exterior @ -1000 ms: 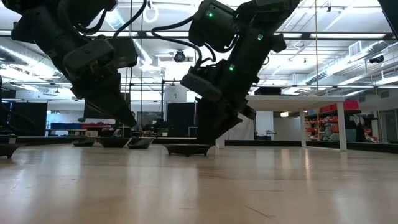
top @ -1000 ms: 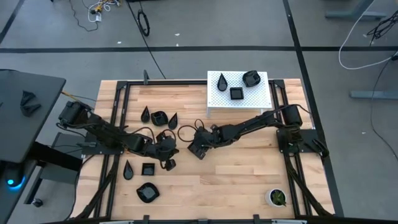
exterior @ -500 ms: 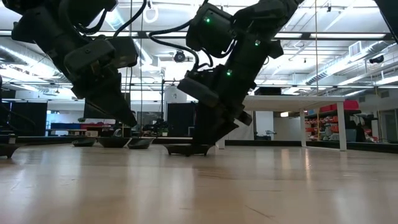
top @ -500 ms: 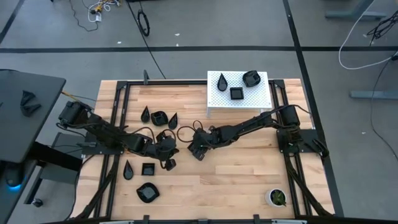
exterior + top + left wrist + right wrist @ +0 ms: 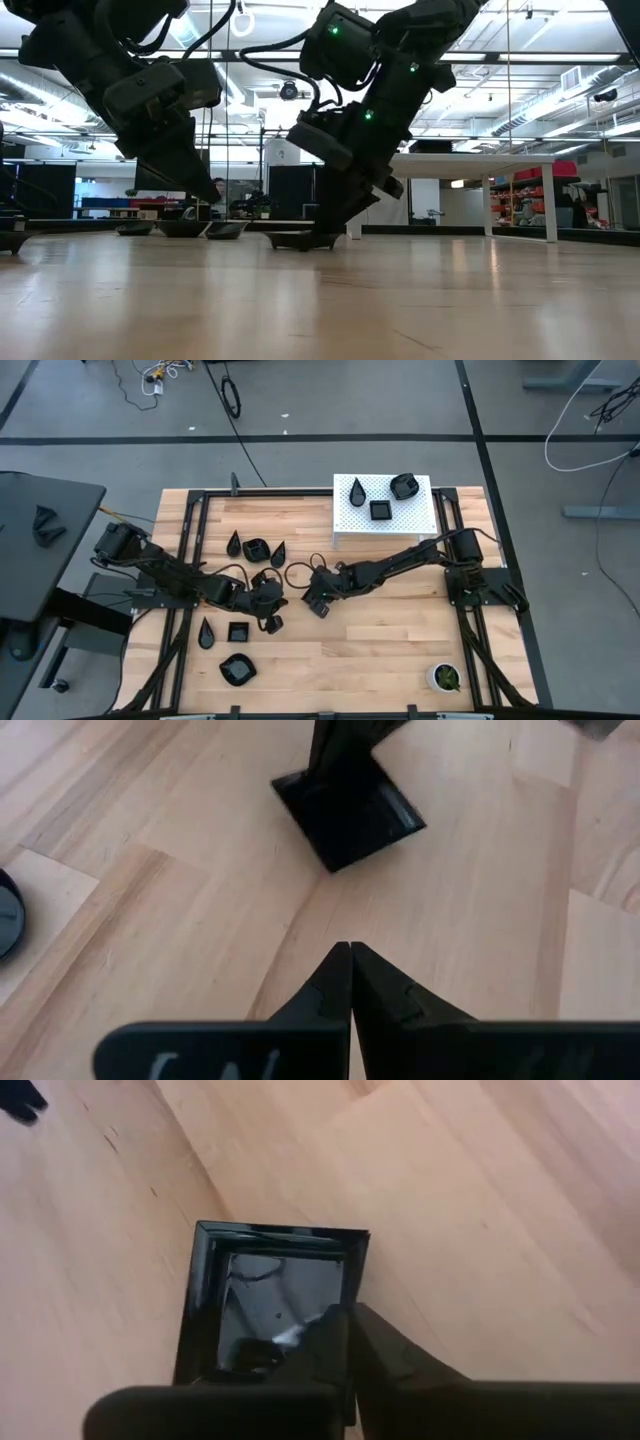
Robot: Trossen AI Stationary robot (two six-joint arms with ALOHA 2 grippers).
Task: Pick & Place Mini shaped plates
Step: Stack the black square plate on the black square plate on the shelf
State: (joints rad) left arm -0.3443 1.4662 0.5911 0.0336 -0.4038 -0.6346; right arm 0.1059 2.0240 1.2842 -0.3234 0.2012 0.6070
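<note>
My right gripper (image 5: 318, 600) stands at mid-table, shut on a small glossy black square plate (image 5: 270, 1305) that lies flat on the wood (image 5: 300, 240). Just to its left, my left gripper (image 5: 350, 955) hangs shut above bare wood, holding nothing and facing that plate (image 5: 345, 810). Other mini plates rest on the table at the left: teardrops (image 5: 234, 542) (image 5: 206, 632), a square one (image 5: 238, 631) and rounded ones (image 5: 257, 547) (image 5: 237, 669). Three more sit on a white perforated stand (image 5: 350, 520). My right gripper pinches one side wall of the square plate (image 5: 356, 1285), near a corner. One finger (image 5: 315, 1340) is inside the dish and the other is outside. The fingers slant down from the table's right side. The plate's base stays flat on the table.
A small white pot with a green plant (image 5: 444, 677) stands at the near right corner. Black frame rails (image 5: 185, 530) run along the table's edges. Bare wood lies open in the near middle (image 5: 360, 650). In the low view the room beyond shows tables and shelving.
In the low view my right gripper's fingers have drawn together at the square plate, which has stayed flat on the table.
</note>
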